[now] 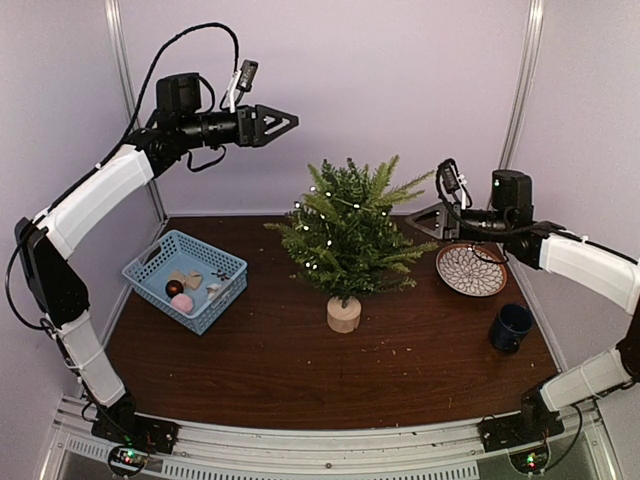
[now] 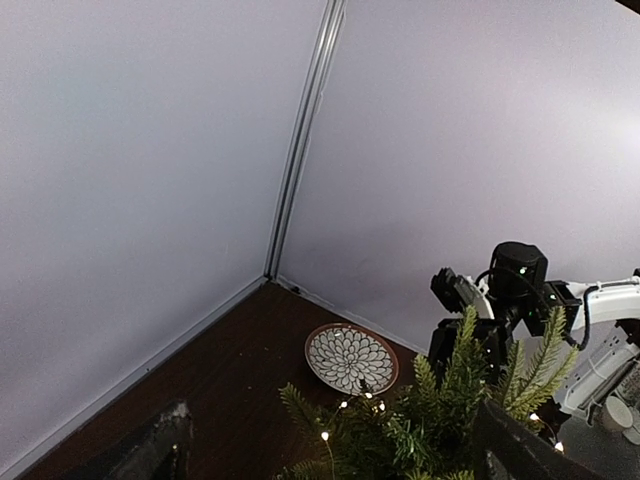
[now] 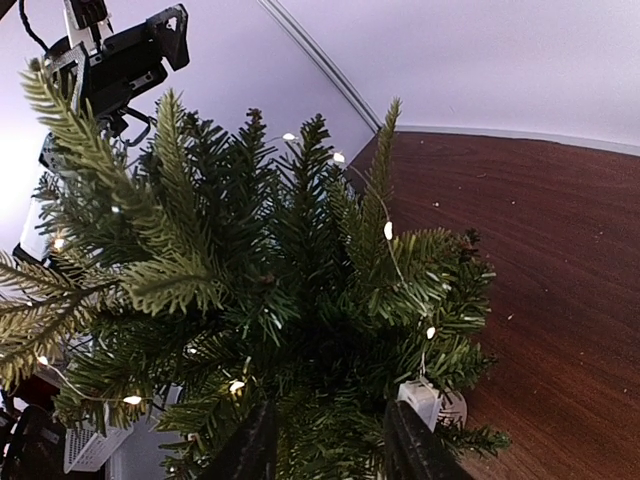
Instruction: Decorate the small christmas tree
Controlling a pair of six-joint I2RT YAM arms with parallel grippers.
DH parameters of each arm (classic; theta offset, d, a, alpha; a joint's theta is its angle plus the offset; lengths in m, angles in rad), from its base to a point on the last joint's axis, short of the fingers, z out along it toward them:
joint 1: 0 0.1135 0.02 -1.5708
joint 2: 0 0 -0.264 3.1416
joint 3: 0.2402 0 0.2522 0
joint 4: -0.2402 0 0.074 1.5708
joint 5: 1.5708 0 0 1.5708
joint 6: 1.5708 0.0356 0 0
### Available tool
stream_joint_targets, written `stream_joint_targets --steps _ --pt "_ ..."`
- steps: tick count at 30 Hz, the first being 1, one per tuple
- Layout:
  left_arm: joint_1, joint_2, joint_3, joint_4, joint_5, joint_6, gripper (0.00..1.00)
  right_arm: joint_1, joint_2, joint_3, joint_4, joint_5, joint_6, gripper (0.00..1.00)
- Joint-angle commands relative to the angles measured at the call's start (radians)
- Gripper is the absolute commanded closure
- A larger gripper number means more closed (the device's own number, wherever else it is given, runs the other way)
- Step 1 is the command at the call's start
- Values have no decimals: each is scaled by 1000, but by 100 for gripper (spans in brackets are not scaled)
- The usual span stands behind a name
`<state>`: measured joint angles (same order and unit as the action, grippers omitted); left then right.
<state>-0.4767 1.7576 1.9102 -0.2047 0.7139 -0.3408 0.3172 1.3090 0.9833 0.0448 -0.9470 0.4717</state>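
Right jaws, half open in the needles, could snag and tip the small christmas tree; left jaws wide open.

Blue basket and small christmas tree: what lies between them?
Only bare dark tabletop separates the blue basket and the small christmas tree, shown in the top view.

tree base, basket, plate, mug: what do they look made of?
Tree base: pale matte wood, apparently unfinished. Basket: blue moulded plastic, lattice walls. Plate: probably glazed ceramic, with a petal pattern. Mug: dark blue, glossy, likely ceramic.
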Motion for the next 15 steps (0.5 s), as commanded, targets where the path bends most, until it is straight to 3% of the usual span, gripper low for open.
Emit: stream_joint_targets --steps 1,9,15 --pt "4 -40 -7 -43 -46 19 2 8 -52 18 -35 -7 -41 57" --pt "27 -81 -20 -271 -204 12 2 -4 -109 88 -164 56 -102 43" --pt "101 -133 -77 -428 -416 -163 2 -42 -156 126 -257 130 -138 19"
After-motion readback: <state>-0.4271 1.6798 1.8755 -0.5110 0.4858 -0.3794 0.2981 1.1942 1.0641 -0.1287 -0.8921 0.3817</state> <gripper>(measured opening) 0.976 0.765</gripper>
